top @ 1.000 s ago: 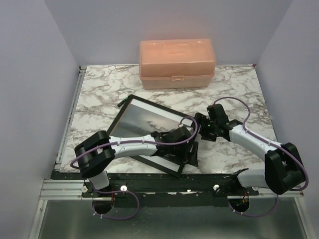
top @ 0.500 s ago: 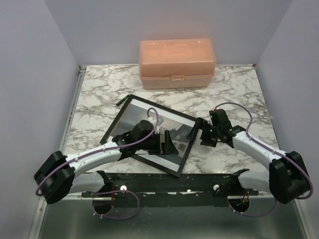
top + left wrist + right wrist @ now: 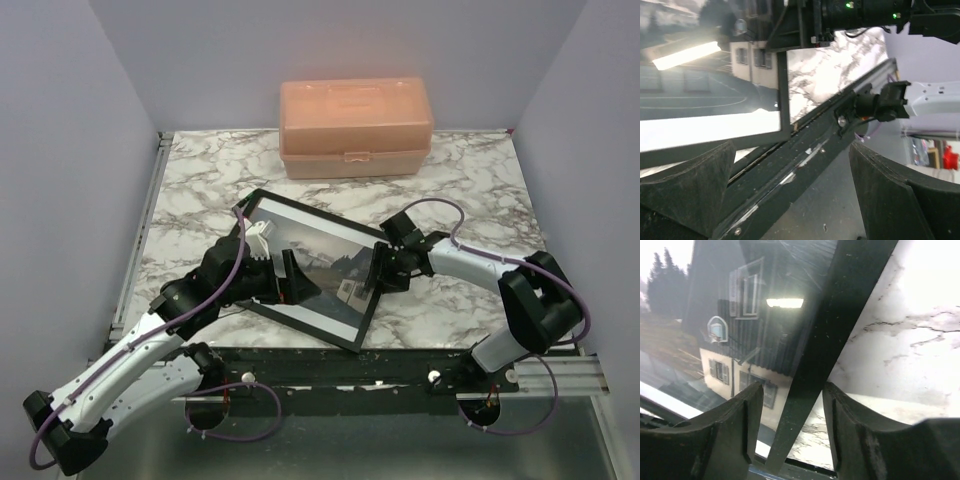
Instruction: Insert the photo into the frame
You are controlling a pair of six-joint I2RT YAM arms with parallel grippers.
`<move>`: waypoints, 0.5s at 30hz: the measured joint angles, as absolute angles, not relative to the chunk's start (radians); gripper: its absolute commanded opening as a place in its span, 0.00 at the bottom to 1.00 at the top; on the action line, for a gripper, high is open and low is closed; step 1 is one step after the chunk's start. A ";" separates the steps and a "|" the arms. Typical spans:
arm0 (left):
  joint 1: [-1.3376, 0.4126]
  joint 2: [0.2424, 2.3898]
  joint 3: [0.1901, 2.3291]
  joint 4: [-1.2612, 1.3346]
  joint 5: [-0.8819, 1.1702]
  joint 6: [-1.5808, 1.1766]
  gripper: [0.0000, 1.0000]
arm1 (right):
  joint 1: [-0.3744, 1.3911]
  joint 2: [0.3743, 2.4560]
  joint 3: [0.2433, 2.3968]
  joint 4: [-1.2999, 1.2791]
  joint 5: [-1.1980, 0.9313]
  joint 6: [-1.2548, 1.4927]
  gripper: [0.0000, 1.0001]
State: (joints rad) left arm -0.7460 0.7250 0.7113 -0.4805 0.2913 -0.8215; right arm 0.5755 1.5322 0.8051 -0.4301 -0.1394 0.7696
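On the table [image 3: 470,190] the frame [image 3: 320,215] lies flat and askew, the photo [image 3: 335,262] inside it under the pane; the left gripper [image 3: 292,283] hangs over its near side, jaws wide, holding nothing; the right gripper [image 3: 380,272], half-closed, straddles the right rail, grip unclear; at the far edge stands a peach box [image 3: 355,128], lid shut, contents hidden.

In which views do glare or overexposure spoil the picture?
Left wrist view: a long lamp reflection streaks the photo. Right wrist view: a small lamp glare on it, and the marble table beside the frame is overexposed. Top view: evenly lit.
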 measured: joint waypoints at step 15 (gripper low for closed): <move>-0.736 0.820 0.793 -0.817 0.037 -0.771 0.98 | 0.575 1.564 0.859 -0.507 0.006 0.731 0.22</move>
